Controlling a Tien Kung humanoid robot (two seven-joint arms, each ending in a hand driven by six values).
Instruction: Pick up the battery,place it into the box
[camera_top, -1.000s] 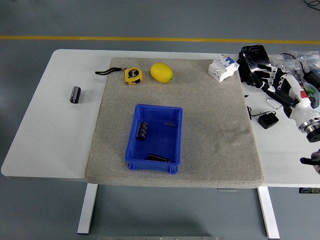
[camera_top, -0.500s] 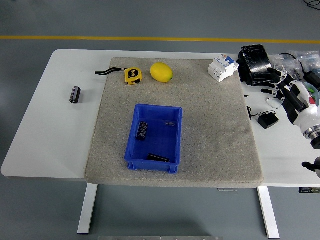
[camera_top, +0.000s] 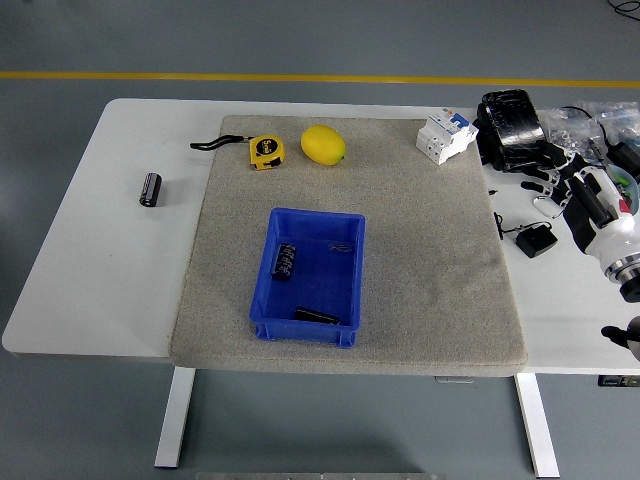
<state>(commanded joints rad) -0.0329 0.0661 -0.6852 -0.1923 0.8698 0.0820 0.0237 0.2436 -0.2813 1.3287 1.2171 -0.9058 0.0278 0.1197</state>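
Two batteries (camera_top: 286, 261) sit in the box (camera_top: 306, 331), one battery (camera_top: 150, 188) remains on the worktop (camera_top: 110, 270), right hand (camera_top: 562, 186) empty, fingers loose.

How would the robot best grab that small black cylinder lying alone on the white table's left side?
Pinch the small black cylindrical battery across its round middle, coming straight down from above: it lies on its side on the bare white table, clear of everything else.

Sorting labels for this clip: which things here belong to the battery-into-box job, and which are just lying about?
Job: battery on the bare table; blue box; right hand.
Lying about: tape measure, lemon, circuit breaker, black adapter.
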